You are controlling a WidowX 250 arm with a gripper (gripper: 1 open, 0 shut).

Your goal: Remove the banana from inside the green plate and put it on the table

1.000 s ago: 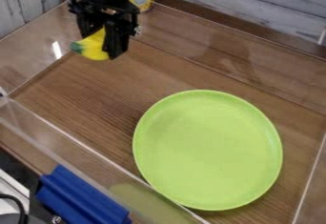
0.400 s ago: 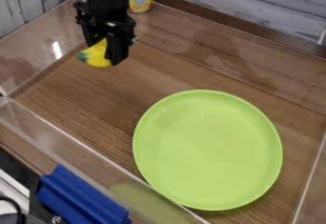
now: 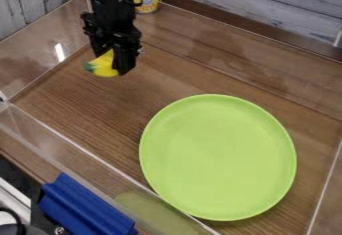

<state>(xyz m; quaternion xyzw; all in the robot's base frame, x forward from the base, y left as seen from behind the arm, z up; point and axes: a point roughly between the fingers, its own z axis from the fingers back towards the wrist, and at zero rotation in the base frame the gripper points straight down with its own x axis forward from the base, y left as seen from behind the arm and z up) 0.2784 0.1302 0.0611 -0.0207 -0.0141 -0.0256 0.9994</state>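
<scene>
Lowered slightly, the banana (image 3: pixel 102 66) is held in the gripper (image 3: pixel 114 63), off the plate (image 3: pixel 218 157); placing is underway, and release must be timed to table (image 3: pixel 80 107) contact.

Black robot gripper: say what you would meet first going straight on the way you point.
The black gripper points downward with the small yellow banana between its fingers; the banana would probably meet the brown wood-grain tabletop first, though one view leaves the depth unclear.
</scene>
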